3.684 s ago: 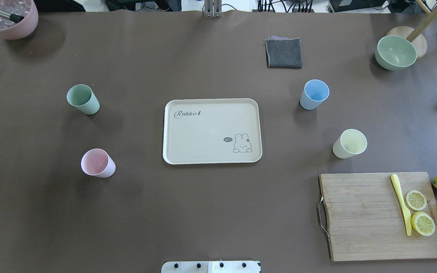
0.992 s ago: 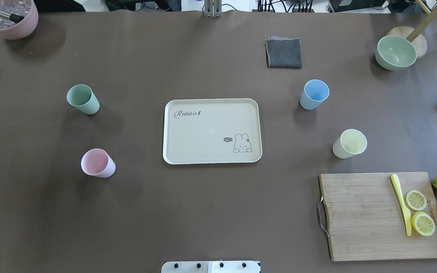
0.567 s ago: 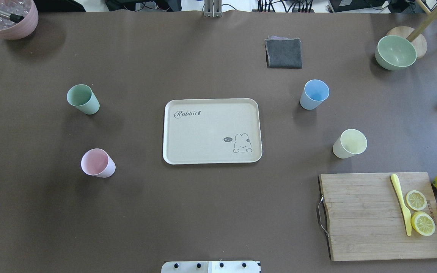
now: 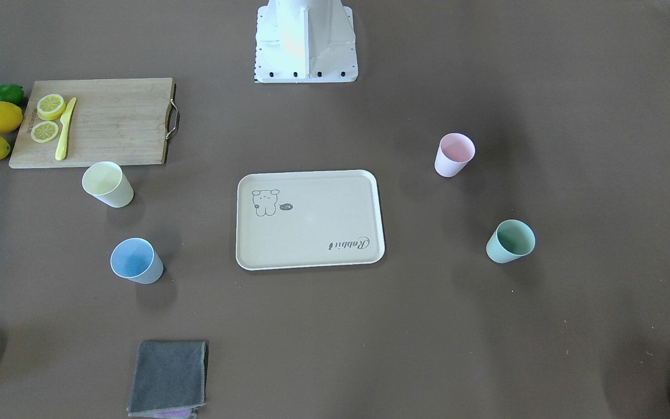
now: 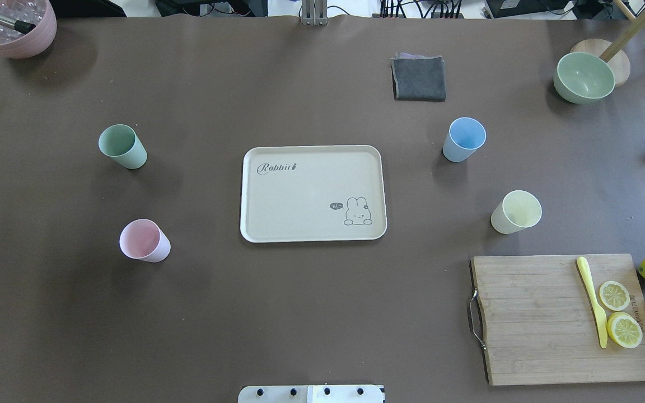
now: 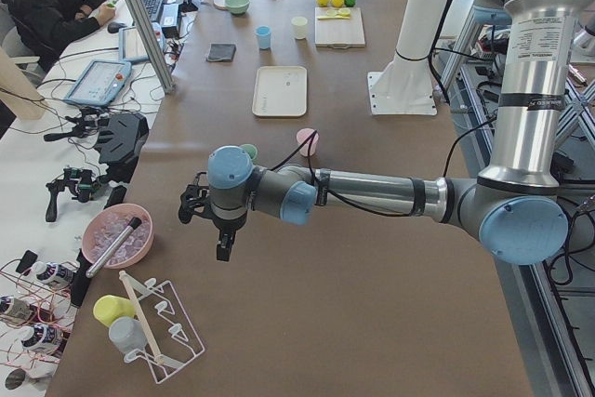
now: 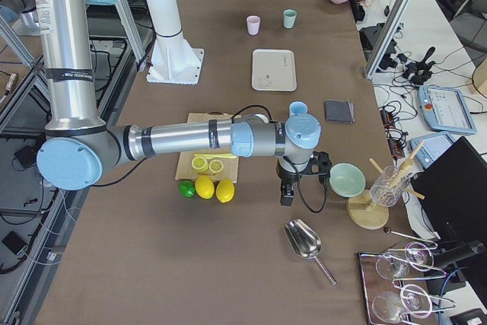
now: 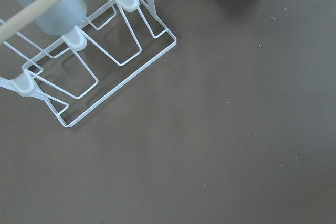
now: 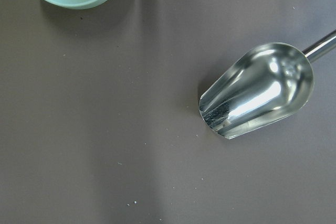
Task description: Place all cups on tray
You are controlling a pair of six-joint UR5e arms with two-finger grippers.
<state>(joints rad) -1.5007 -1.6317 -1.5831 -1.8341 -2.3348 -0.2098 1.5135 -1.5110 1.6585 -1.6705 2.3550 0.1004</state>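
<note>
The cream tray (image 5: 300, 196) with the rabbit drawing lies at the table's middle with nothing on it; it also shows in the front-facing view (image 4: 312, 233). Four cups stand upright on the table around it: green (image 5: 122, 146) and pink (image 5: 144, 240) to its left, blue (image 5: 464, 139) and pale yellow (image 5: 516, 211) to its right. My left gripper (image 6: 223, 248) hangs over the table's far left end, away from the cups. My right gripper (image 7: 287, 195) hangs over the far right end. I cannot tell whether either is open or shut.
A wooden cutting board (image 5: 529, 319) with lemon slices and a yellow knife lies front right, with lemons beside it. A grey cloth (image 5: 419, 78), a green bowl (image 5: 584, 77) and a pink bowl (image 5: 12, 25) sit at the back. A metal scoop (image 9: 257, 90) and a wire rack (image 8: 89, 72) lie below the wrists.
</note>
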